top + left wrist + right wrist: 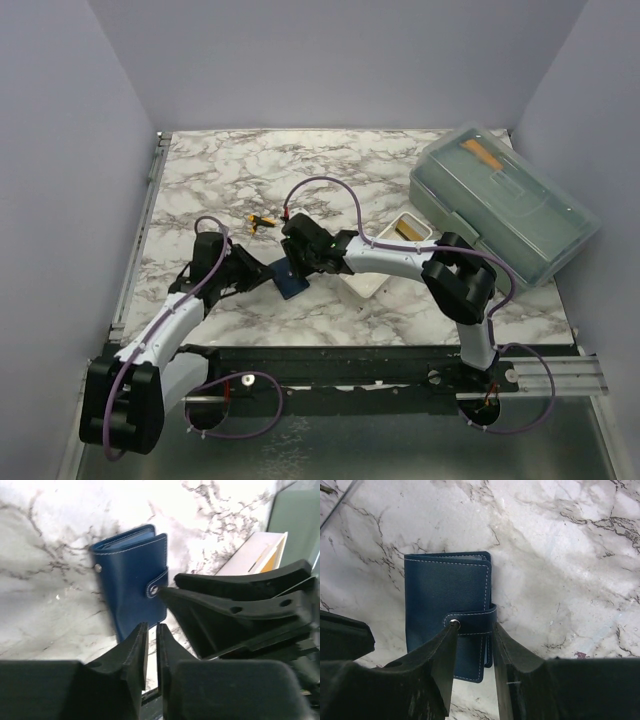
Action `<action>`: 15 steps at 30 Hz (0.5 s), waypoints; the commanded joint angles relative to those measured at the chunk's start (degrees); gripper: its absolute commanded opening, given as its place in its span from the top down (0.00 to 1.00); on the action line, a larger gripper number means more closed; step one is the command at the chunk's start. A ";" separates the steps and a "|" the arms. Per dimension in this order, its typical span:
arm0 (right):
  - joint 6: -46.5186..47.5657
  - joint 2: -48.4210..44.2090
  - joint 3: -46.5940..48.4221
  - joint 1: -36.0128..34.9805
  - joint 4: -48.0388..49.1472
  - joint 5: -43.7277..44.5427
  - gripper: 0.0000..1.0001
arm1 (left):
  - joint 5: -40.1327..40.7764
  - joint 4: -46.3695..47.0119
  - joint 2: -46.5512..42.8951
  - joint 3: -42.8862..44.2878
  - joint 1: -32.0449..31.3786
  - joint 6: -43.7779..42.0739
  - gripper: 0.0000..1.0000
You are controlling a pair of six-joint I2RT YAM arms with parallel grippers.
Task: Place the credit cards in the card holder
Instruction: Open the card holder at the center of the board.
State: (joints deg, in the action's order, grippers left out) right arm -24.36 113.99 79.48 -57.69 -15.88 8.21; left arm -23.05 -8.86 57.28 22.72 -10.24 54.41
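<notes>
- Two grippers meet at the card holder (445,595), which lies flat and closed on the marble table (210,170), near the front-centre and just left of the white tray (370,283).
- Card holder: navy leather with white stitching. The strap is folded over its opening edge and the snap stud (454,624) shows on the strap.
- Right gripper (474,637): jaws partway apart with a moderate gap, straddling the strap end at the holder's edge.
- One fingertip (447,640) sits right at the snap stud; the other is just outside the holder's edge, over bare marble.
- Can't tell whether either pad actually presses on the leather. The holder rests on the table.
- Left gripper (151,642): nearly closed, only a thin slit between the fingers and nothing in it.
- Its tips are just beside the holder's near edge. Contact is unclear, since the fingers hide that edge.
- In the left wrist view, the right arm's fingertips point at the strap from the tray side.
- One golden-tan card (408,230) lies in the far end of the white tray, well apart from the card holder.
- A grey-green lidded box (505,205) sits at the right rear of the table, just beside the tray.
- An orange strip (480,152) shows at the box's far end; can't tell whether it is on the lid or under it.
- A small yellow-and-black object (262,222) lies on the marble behind the card holder, near the right arm's wrist.
</notes>
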 commanded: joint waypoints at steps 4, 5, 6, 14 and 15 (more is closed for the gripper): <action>1.22 -0.10 -0.55 -0.56 4.40 -1.25 0.64 | -1.68 4.98 10.56 5.39 -0.04 -0.33 0.97; 1.50 0.13 -0.37 -0.64 4.52 -1.20 0.64 | -2.34 6.46 12.78 5.59 -0.04 -0.35 0.99; 1.69 0.46 -0.18 -0.77 4.60 -0.97 0.64 | -2.88 8.07 14.93 5.59 -0.04 -0.16 1.00; 3.51 2.62 0.74 -2.43 3.26 1.92 0.63 | -0.04 13.16 19.34 2.75 -0.09 1.29 1.00; 3.88 2.91 0.88 -2.70 3.12 2.23 0.61 | 0.69 13.18 18.98 2.28 -0.05 1.55 1.00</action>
State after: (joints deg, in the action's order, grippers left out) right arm -22.79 114.61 79.40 -59.09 -12.93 8.23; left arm -24.75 1.15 77.25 27.14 -10.24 55.22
